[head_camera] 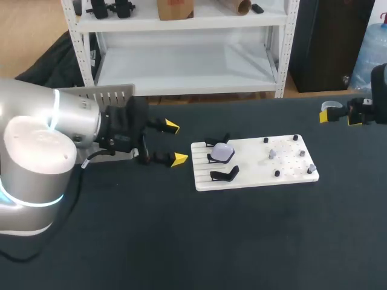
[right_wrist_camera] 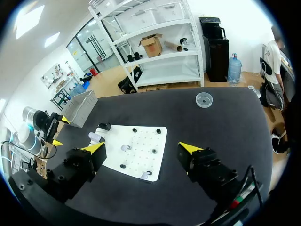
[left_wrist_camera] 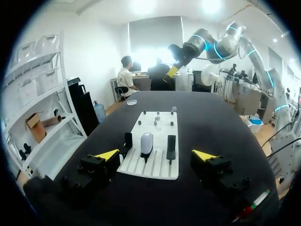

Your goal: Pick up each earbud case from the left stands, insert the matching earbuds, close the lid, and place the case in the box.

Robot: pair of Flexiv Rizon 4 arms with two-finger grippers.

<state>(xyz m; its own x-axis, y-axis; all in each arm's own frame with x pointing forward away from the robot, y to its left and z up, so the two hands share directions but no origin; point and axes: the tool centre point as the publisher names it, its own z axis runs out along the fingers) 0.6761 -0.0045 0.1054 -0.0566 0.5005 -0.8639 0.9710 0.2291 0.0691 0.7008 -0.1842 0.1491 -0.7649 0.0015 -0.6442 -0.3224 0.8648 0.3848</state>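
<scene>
A dark table (head_camera: 242,241) holds a white pegged board (head_camera: 254,175). At the board's left end stand three black stands (head_camera: 225,174), and the pale earbud case (head_camera: 222,152) sits in the middle one.

The left wrist view shows the case (left_wrist_camera: 146,142) upright, lid closed, with an empty stand on either side, straight ahead of the left gripper (left_wrist_camera: 155,155). That gripper is spread wide and holds nothing, its tips near the board's edge but not touching it.

The head view half hides the plastic box (head_camera: 112,95) behind the left arm. The right wrist view shows the box (right_wrist_camera: 80,109) plainly, at the table's edge beside that arm.

Two small pale pieces (right_wrist_camera: 123,147) on the board's pegged half seem to be the earbuds.

The right gripper (right_wrist_camera: 142,147) hangs well apart from the board, fingers wide and empty. A clear dish (right_wrist_camera: 204,99) rests on the table beyond the board.

A small coloured sticker (left_wrist_camera: 254,201) on the left gripper's body is too small to read.
</scene>
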